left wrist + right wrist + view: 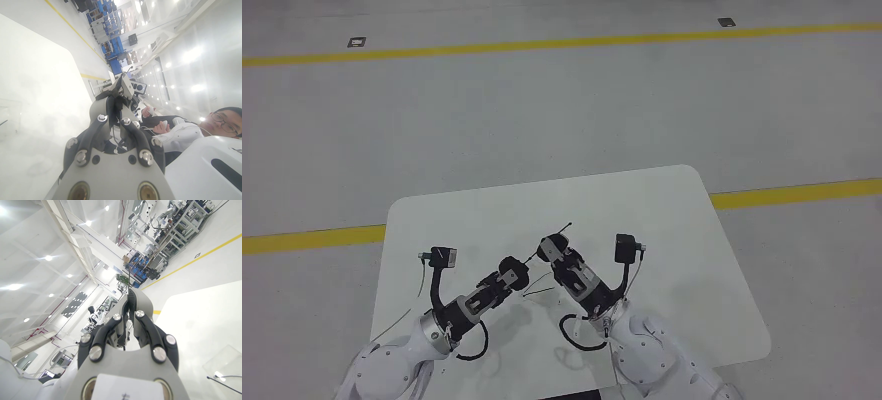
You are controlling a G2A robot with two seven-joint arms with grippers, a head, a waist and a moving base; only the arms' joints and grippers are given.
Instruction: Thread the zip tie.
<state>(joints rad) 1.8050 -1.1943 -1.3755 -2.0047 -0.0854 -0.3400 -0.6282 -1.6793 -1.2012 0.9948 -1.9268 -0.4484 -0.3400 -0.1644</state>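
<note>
A thin black zip tie [560, 233] hangs above the table [662, 210] between my two grippers. My right gripper [550, 246] is shut on it. In the right wrist view the strap [129, 283] sticks out past the closed fingertips [132, 296] and ends in a small head. My left gripper [511, 268] sits close beside the right one, and the strap's lower stretch [531, 259] runs to it. In the left wrist view its fingers [105, 108] are closed together on a dark strip at their tips. Whether the tie is looped through its head is too small to tell.
A clear shallow tray [223, 361] with a spare black tie [223, 382] lies on the table near the grippers, and it also appears as the tray [11, 113] in the left wrist view. Loose ties [539, 291] lie between the arms. The far half of the table has free room.
</note>
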